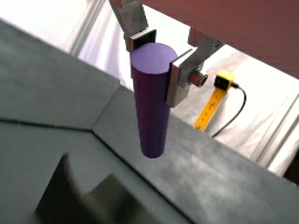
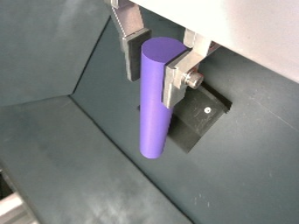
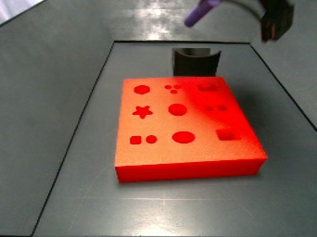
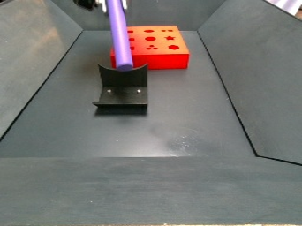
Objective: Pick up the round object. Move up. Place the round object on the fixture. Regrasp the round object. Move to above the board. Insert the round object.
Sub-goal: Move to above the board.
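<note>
My gripper (image 1: 158, 54) is shut on the top end of the round object (image 1: 151, 101), a smooth purple peg that hangs down from the silver fingers (image 1: 184, 77). Both wrist views show this grip (image 2: 158, 57) on the peg (image 2: 155, 105). In a side view the peg (image 4: 117, 35) reaches down in front of the black fixture (image 4: 123, 86); its lower end is level with the notch. In a side view the peg (image 3: 199, 13) is in the air above the fixture (image 3: 195, 61), with the gripper mostly cut off. The red board (image 3: 186, 125) lies beside the fixture.
The fixture's base plate (image 2: 198, 122) shows behind the peg. Dark sloping walls (image 4: 41, 71) surround the grey floor (image 4: 165, 132). A black cable (image 1: 218, 103) and white cloth lie outside the enclosure. The board (image 4: 156, 46) is at the far end.
</note>
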Tool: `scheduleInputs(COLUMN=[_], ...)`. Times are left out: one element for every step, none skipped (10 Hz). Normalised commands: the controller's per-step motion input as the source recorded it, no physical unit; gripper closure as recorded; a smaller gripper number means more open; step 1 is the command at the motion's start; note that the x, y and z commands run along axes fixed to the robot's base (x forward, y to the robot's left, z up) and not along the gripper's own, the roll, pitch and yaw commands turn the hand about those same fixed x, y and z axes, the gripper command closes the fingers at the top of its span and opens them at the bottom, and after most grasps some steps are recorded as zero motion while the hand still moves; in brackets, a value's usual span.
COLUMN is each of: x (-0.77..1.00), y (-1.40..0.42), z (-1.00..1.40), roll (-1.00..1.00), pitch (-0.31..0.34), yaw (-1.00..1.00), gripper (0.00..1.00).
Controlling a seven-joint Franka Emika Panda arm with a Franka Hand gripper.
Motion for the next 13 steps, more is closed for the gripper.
scheduleInputs(x=[0.07,0.07,0.07,0.06,0.06,0.06,0.05,0.04,0.04,0.03,-0.62,-0.63,-0.66], y=[0.03,0.02,0.01,0.01,0.00,-0.01,-0.01,-0.02,-0.02,-0.02,-1.00,-1.00,-1.00], z=[1.00,1.00,1.00,1.00,1.00,0.97,0.80,0.63,0.46,0.24,0.03,0.02,0.02], roll=[-0.02,-0.02,-0.01,-0.01,-0.02,-0.02,-0.01,-0.01,-0.01,0.00,-1.00,-1.00,-1.00], pitch=[0.066,0.021,-0.003,-0.018,-0.018,-0.010,0.009,0.029,0.047,0.080,-0.124,-0.133,-0.146], yaw=[0.23,0.20,0.17,0.13,0.09,0.07,0.04,0.03,0.02,0.01,-0.07,-0.07,-0.07], gripper=[1.00,1.00,1.00,1.00,1.00,1.00,1.00,1.00,1.00,1.00,1.00,1.00,1.00])
